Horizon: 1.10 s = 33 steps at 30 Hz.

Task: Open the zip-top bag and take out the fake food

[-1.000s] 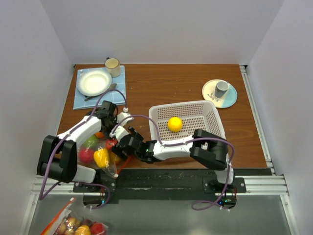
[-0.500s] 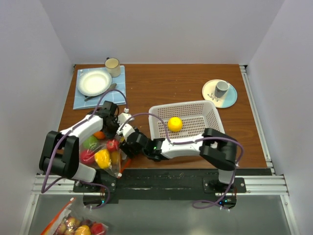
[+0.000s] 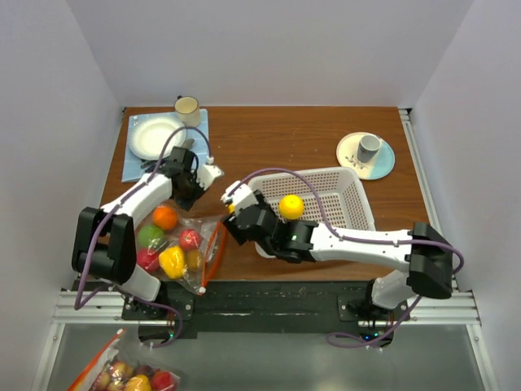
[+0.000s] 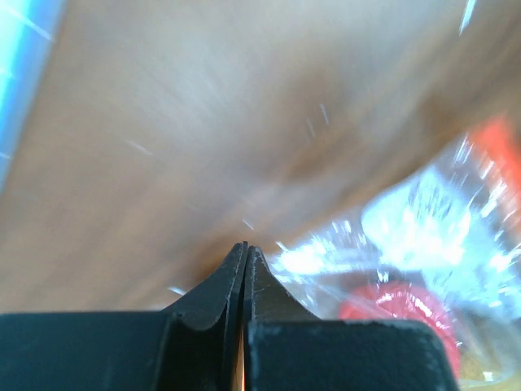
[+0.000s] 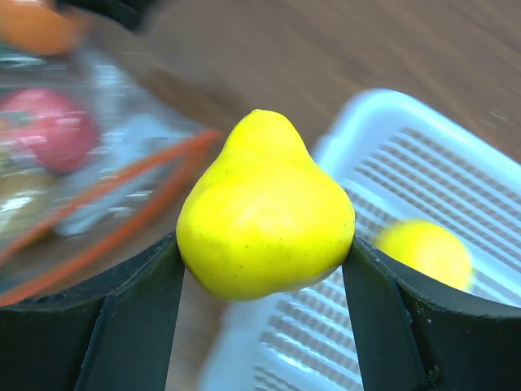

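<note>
The zip-top bag [image 3: 175, 244] lies at the near left with its orange-red zip strip [image 3: 213, 248] open toward the basket. Orange, green, red and yellow fake food shows inside it. My left gripper [image 3: 195, 195] is shut just beyond the bag's far edge; in the left wrist view its jaws [image 4: 244, 248] are pressed together, clear of the crinkly plastic [image 4: 407, 228]. My right gripper [image 3: 234, 207] is shut on a yellow pear [image 5: 264, 208] and holds it above the table between the bag [image 5: 98, 163] and the white basket [image 5: 456, 171].
The white basket [image 3: 350, 191] holds a round yellow fruit [image 3: 291, 206]. A white plate [image 3: 155, 136] on a blue cloth and a cup [image 3: 187, 106] stand at the far left. A saucer with a grey cup [image 3: 368, 148] stands at the far right.
My right gripper has come out of the bag and risen to the right toward the basket with the yellow pear. My left gripper has moved farther back, away from the bag's edge.
</note>
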Tool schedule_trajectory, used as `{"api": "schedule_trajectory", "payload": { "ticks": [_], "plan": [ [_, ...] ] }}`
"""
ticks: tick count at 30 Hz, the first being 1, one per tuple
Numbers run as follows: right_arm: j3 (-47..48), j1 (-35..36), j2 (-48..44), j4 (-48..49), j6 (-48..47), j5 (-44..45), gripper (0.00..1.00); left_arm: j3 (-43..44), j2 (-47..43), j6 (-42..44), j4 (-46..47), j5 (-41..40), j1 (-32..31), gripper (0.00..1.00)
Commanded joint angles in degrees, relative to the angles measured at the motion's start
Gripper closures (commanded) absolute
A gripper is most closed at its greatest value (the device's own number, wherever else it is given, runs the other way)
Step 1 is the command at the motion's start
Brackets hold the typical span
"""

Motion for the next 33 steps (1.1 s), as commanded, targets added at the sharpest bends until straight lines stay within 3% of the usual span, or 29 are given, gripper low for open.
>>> {"api": "schedule_trajectory", "payload": {
  "ticks": [1, 5, 8, 9, 11, 12, 15, 18, 24, 27, 33],
  "plan": [
    [-2.2, -6.2, -3.0, -6.0, 3.3, 14.4, 0.82, 11.2, 0.6, -3.4, -3.6, 5.3, -0.3, 0.98],
    [-2.3, -8.8, -1.5, -8.0, 5.9, 15.9, 0.81, 15.0, -0.5, -4.4, -8.1, 7.3, -0.5, 0.97],
    [-0.6, -8.9, -0.2, -9.9, 6.9, 16.3, 0.45, 13.0, -5.7, -2.5, -10.7, 6.5, 1.4, 0.94],
    [-0.1, -8.9, 0.2, -10.3, 6.7, 15.5, 0.23, 12.4, -8.7, -1.4, -11.6, 6.5, 5.1, 0.93],
    [0.7, -8.8, -0.3, -8.9, 5.2, 12.9, 0.05, 10.9, -11.2, 4.0, -14.7, 7.2, 10.8, 0.93],
    [0.7, -8.0, -1.7, -8.2, 4.0, 10.2, 0.01, 10.4, -13.2, 6.5, -15.6, 7.3, 18.1, 0.93],
    [0.0, -4.1, -3.5, -4.1, 0.9, 6.6, 0.02, 8.0, -14.5, 17.4, -20.1, 7.6, 31.2, 0.93],
    [0.4, 0.5, -3.0, -1.7, -0.8, 4.6, 0.01, 4.9, -15.5, 24.8, -23.5, 8.2, 38.8, 0.92],
    [-0.7, 6.4, 3.5, 1.8, 0.1, 0.6, 0.02, -1.1, -17.7, 27.4, -26.9, 13.9, 39.1, 0.9],
    [-2.5, 8.4, 5.7, 6.3, 0.2, -2.5, 0.07, -2.6, -16.2, 27.0, -27.9, 16.4, 38.3, 0.89],
    [-1.9, 8.6, 12.4, 13.6, 0.4, -5.8, 0.14, -11.1, -14.9, 24.3, -19.2, 13.7, 34.1, 0.89]
  ]
}}
